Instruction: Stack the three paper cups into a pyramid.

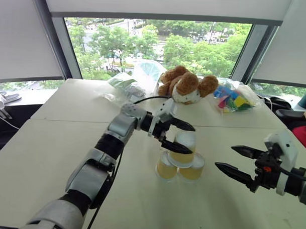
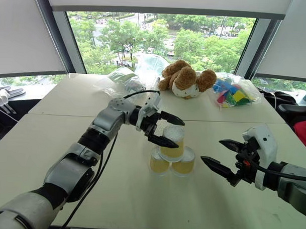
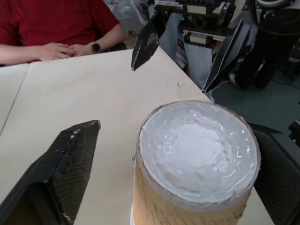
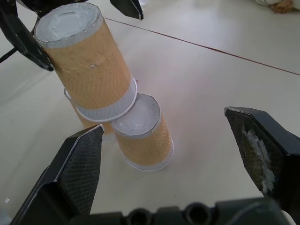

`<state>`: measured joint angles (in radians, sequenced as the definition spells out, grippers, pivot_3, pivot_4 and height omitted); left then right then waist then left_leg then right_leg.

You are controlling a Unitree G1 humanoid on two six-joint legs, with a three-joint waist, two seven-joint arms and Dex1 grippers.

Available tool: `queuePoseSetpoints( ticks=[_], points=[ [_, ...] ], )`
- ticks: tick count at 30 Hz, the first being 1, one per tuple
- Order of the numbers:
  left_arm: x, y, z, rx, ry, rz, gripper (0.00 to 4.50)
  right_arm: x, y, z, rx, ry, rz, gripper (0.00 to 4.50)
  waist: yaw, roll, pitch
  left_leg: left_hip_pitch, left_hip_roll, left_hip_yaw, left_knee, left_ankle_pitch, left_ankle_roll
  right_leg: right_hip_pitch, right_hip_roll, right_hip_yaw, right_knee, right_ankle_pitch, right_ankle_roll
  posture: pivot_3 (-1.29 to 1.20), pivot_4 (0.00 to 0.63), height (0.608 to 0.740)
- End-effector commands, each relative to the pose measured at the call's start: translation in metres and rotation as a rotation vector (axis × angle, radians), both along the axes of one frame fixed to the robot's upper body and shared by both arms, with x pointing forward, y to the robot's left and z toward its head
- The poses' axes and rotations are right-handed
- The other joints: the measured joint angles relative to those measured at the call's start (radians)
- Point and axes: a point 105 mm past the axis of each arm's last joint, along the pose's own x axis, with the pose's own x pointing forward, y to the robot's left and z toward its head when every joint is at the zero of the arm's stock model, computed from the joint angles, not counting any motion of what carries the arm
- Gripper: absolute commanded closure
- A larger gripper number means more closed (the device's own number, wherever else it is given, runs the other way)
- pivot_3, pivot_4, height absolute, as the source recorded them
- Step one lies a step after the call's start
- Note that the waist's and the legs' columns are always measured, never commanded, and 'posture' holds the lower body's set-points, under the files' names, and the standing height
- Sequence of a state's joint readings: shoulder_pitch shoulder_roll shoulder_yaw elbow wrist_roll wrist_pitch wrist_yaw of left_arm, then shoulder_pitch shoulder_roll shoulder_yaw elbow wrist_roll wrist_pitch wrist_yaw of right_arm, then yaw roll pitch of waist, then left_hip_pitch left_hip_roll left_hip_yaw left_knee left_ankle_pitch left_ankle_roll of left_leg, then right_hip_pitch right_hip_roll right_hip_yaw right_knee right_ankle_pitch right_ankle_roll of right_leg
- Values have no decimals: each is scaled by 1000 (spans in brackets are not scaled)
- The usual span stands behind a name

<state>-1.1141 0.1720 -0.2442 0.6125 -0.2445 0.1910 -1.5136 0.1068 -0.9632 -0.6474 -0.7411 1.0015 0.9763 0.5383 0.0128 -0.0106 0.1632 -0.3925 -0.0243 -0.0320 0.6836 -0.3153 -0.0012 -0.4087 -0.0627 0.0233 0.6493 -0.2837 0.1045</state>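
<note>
We pick up on the left with the left gripper, its black fingers spread wide on either side of the top cup and gripping nothing. That top cup sits upside down, straddling the two lower cups, which stand touching side by side near the middle of the table, so the pyramid is up. From the left wrist we get what the head views cannot give: the top cup's white base seen close, with a clear gap to one finger only, and a person in a red shirt seated at the table's far side with hands resting on it. The right wrist shows the top cup leaning a little on its perch. Along the far edge by the window lie clear plastic bags, a brown plush toy and a bag holding colourful blocks. Off to the right, the right gripper hangs well apart from the cups, fingers parted and empty.
</note>
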Motion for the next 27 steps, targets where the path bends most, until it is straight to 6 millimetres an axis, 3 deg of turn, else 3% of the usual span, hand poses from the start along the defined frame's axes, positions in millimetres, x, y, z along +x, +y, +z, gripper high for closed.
queuePoseSetpoints(
  ticks=[1,12,15,17,20,23,25,27],
  points=[
    [-4,-2,20,-37,-64,-25,53,1,0,6,-8,-38,3,0,0,0,0,0,0,0,0,0,0,0,0,0,0,0,0,0,150,740],
    [-8,7,79,-190,-34,-26,53,7,0,4,-7,-38,18,0,0,0,0,0,0,0,0,0,0,0,0,0,0,0,0,0,150,740],
    [4,25,108,-261,-54,72,53,9,-4,5,-2,-37,16,0,-1,0,0,0,0,0,0,0,0,0,0,0,0,0,0,0,150,740],
    [11,45,112,-263,-61,152,53,9,-8,5,13,-38,9,0,-5,0,0,0,0,0,0,0,0,0,1,0,0,0,0,0,150,740],
    [21,86,104,-227,-62,310,53,9,-17,5,54,-48,-14,0,-16,2,-1,1,1,0,-1,0,0,0,1,0,0,0,0,0,150,740],
    [24,140,70,-126,-22,534,53,9,-30,-2,96,-49,-48,0,-27,2,-1,2,2,0,-2,0,0,0,1,0,2,0,0,0,150,740],
    [14,169,40,-46,8,656,53,10,-35,-8,114,-42,-60,0,-26,2,-1,2,2,0,-2,0,0,-1,1,0,2,0,0,0,150,740],
    [-3,184,18,-6,66,729,53,10,-37,-15,128,-25,-64,0,-25,2,-1,1,3,-1,-2,0,0,-1,-1,2,2,0,0,0,150,740]
  ],
)
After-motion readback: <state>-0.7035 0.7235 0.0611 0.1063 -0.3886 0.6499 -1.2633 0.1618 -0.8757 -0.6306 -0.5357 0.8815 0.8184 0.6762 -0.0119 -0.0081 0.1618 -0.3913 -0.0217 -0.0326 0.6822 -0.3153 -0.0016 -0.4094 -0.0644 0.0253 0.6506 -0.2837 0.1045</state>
